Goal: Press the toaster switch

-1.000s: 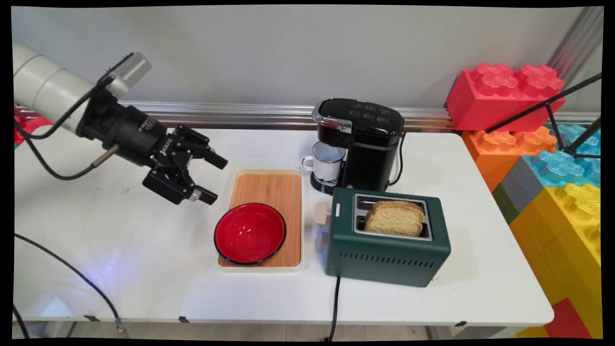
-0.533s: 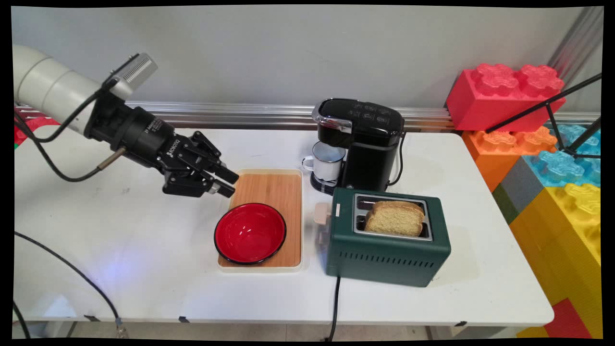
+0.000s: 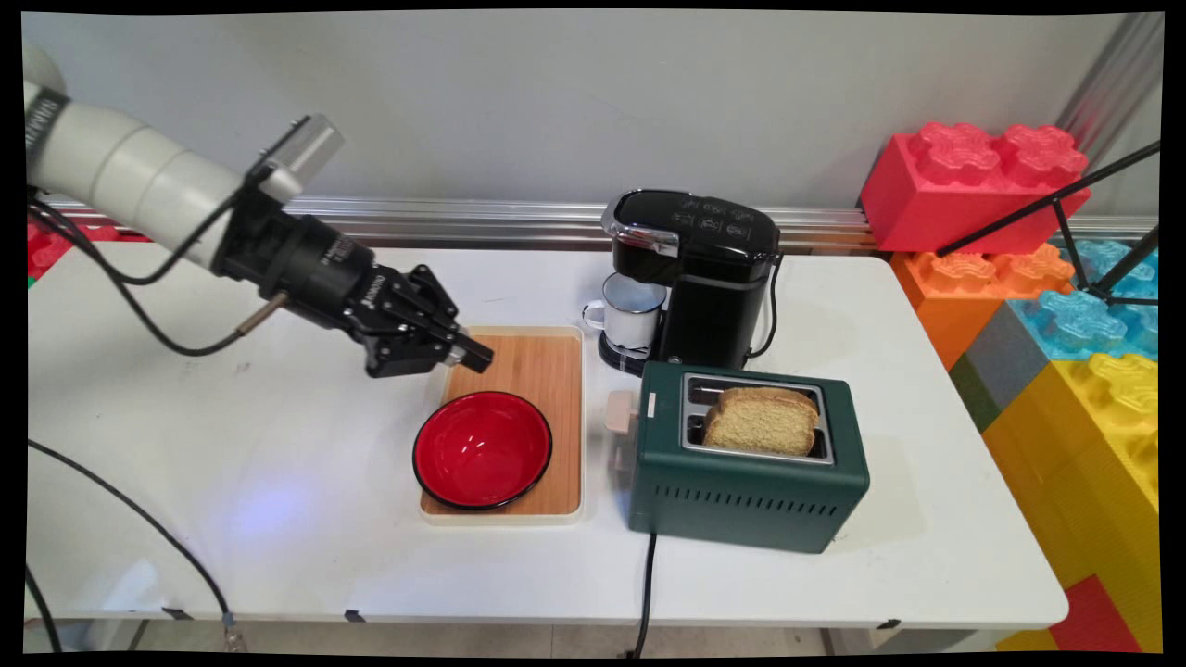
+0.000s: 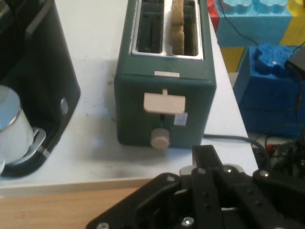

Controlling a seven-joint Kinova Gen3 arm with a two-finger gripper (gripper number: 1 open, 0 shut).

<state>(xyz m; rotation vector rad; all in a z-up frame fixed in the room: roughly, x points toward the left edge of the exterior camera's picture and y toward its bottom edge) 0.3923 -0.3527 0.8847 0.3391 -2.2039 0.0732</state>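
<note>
My black gripper (image 3: 481, 357) hangs shut with nothing in it over the far left corner of a bamboo board (image 3: 542, 366), and it points right. A red bowl (image 3: 482, 449) sits on the board's near end, just below the gripper. In the hand view the shut gripper (image 4: 204, 153) points at a green toaster (image 4: 164, 109), whose cream lever (image 4: 164, 102) and round knob (image 4: 159, 139) face me. That toaster (image 3: 750, 482) stands right of the board with a slice of bread (image 3: 762, 421) in its near slot.
A black coffee machine (image 3: 709, 269) with a white mug (image 3: 630, 310) under its spout stands behind the toaster. Large toy bricks (image 3: 973, 185) are stacked off the table's right end. The toaster's cord (image 3: 644, 584) drops over the near edge, and a black cable (image 3: 139, 528) crosses the left front.
The gripper moved right and slightly down, from left of the board to over its far left corner, and its fingers went from open to shut.
</note>
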